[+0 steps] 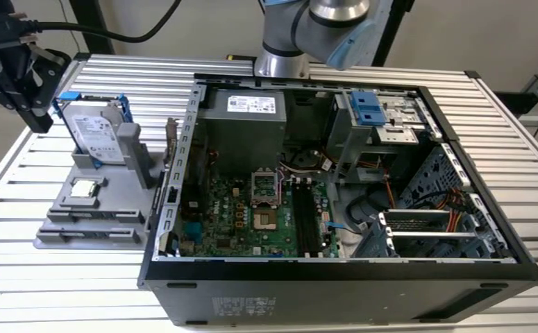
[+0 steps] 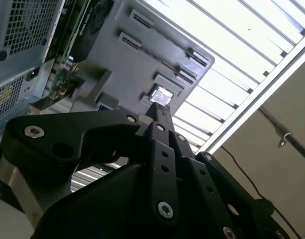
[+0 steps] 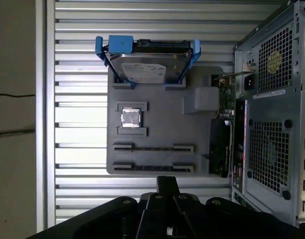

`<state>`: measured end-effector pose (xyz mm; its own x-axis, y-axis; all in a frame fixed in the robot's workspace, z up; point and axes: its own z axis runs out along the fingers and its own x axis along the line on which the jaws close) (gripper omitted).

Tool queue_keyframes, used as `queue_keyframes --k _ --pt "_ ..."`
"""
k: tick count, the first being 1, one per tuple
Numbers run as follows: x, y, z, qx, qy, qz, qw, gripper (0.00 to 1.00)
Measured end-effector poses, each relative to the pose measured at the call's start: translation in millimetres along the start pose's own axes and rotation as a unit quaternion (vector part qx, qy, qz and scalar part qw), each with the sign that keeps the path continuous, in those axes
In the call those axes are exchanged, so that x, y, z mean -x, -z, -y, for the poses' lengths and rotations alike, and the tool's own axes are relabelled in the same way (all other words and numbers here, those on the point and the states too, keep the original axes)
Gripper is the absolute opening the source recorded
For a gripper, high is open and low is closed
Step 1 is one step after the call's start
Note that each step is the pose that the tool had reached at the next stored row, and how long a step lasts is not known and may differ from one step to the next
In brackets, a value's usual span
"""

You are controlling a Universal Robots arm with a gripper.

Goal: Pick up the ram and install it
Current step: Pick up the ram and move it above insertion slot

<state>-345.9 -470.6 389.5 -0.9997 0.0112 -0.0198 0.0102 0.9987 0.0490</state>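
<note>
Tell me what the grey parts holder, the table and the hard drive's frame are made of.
Grey parts holder: matte plastic, likely; uniform dull grey. Table: bare metal, probably aluminium; ribbed slats with a sheen. Hard drive frame: smooth blue plastic, it seems.

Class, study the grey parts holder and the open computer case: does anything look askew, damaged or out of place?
Nothing stands out. The hard drive stands in its blue frame on the grey holder, the processor lies flat in its recess, and the open case shows no damage.
</note>
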Motion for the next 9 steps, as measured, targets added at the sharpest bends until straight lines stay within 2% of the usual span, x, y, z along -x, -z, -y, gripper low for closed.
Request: queue_keyframes --k 9 --pt "0.0 0.0 0.0 0.0003 0.013 -0.0006 0.99992 0.0"
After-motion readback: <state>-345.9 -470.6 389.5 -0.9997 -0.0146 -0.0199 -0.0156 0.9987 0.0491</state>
